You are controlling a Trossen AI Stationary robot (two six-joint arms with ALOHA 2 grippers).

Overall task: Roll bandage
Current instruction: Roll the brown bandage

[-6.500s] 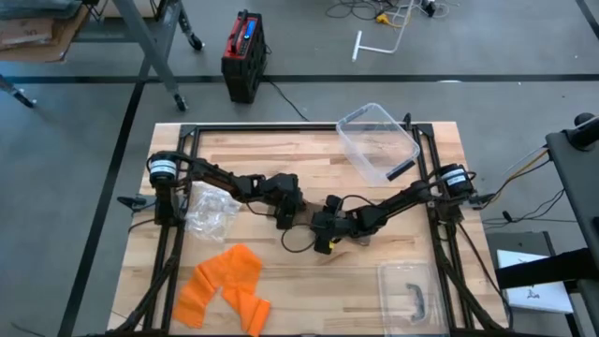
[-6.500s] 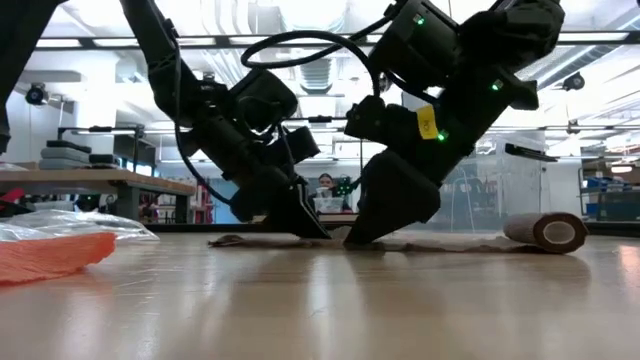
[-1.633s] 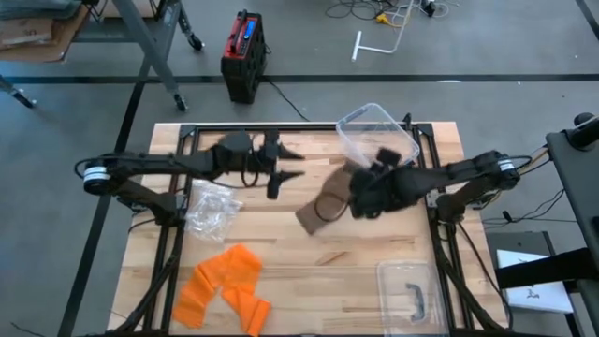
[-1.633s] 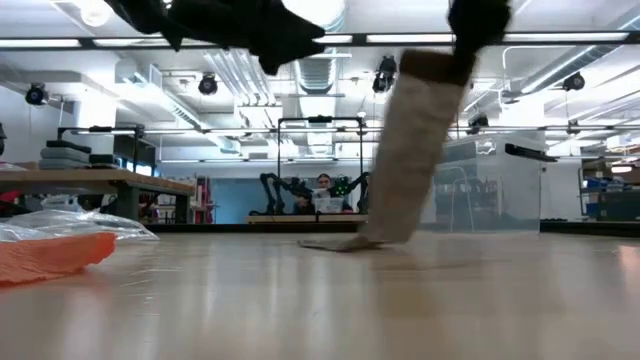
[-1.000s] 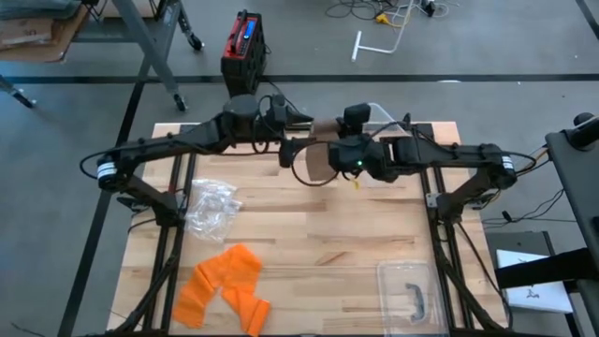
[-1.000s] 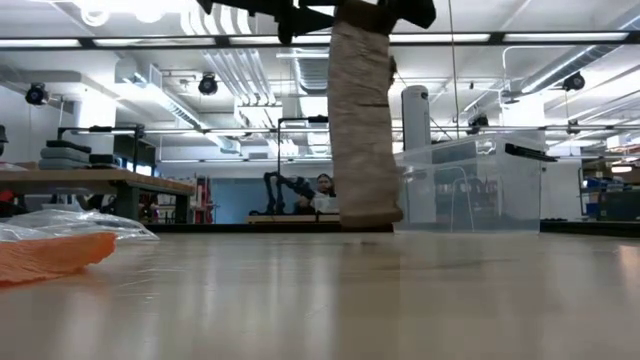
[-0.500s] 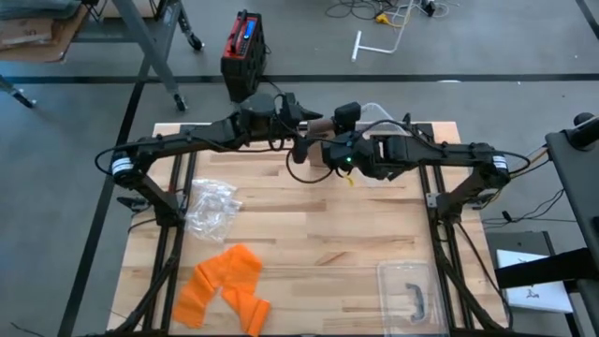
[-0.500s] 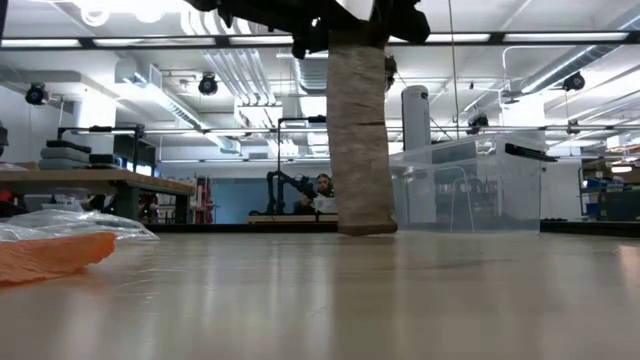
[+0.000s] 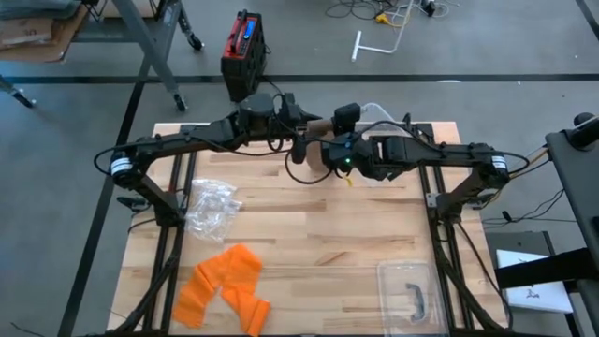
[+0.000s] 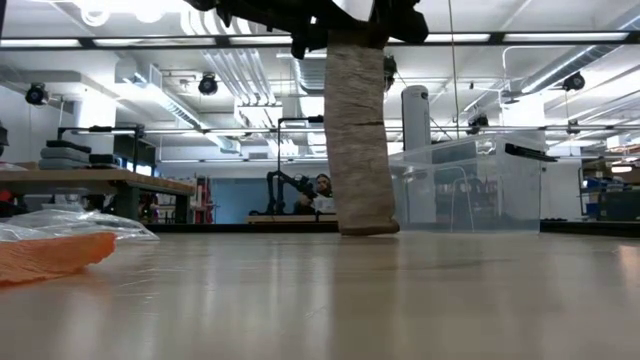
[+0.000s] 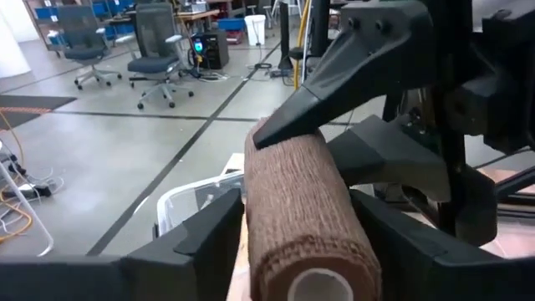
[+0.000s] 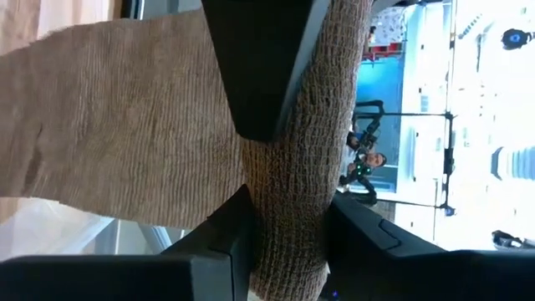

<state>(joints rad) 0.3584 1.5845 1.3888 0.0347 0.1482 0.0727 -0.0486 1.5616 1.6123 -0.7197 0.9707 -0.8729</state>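
Overhead, both tools hide the bandage [image 10: 357, 130] (low view shows it hanging).

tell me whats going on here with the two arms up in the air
Both arms are raised over the far side of the wooden table, working one brown elastic bandage. The right gripper is clamped on the rolled part, and the left gripper has its jaws either side of the roll's end. A long unrolled tail hangs straight down, its bottom end resting on the table. A clear plastic bin stands behind it, and orange cloth and a clear plastic bag lie untouched on the left.
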